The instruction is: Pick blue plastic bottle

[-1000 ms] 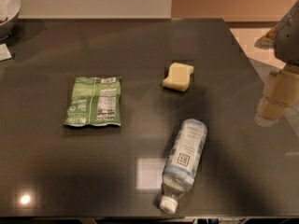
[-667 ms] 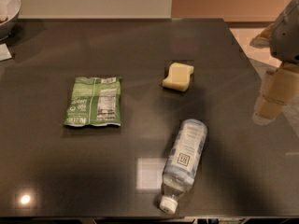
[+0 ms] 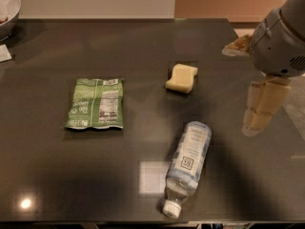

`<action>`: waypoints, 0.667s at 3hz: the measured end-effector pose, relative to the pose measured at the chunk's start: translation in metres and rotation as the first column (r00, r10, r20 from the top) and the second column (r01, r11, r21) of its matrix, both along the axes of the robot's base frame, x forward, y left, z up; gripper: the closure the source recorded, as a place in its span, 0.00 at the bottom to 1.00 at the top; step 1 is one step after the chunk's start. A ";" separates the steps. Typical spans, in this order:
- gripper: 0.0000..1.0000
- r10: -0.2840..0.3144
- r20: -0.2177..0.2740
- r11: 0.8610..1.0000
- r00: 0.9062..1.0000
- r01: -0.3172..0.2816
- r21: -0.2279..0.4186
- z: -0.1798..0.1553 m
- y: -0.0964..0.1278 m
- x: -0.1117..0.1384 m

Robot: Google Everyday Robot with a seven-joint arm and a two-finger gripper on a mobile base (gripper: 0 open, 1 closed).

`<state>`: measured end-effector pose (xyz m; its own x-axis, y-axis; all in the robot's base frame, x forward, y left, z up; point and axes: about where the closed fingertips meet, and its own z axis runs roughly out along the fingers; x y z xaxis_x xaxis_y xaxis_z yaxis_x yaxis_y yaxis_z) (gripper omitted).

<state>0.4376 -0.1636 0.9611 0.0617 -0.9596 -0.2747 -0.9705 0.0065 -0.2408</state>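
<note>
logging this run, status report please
End effector hangs at right, apart from bottle. Bottle lying on side, cap toward near edge. Nothing between them.

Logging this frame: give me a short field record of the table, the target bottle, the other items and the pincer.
surface: dark glossy table
target: blue plastic bottle, lying on its side near the front edge, white cap toward the camera
other items: green snack packet flat at left; yellow sponge behind the bottle; bowl at the far left corner
arm: pincer hangs right of the bottle, pointing down, not touching it
task status: bottle not yet grasped
</note>
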 end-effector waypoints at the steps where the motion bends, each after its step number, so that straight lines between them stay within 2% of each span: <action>1: 0.00 0.187 0.029 0.982 0.982 -0.188 0.017 -0.010 0.026 -0.016; 2: 0.00 0.383 0.026 0.924 0.924 -0.382 -0.015 -0.028 0.051 -0.034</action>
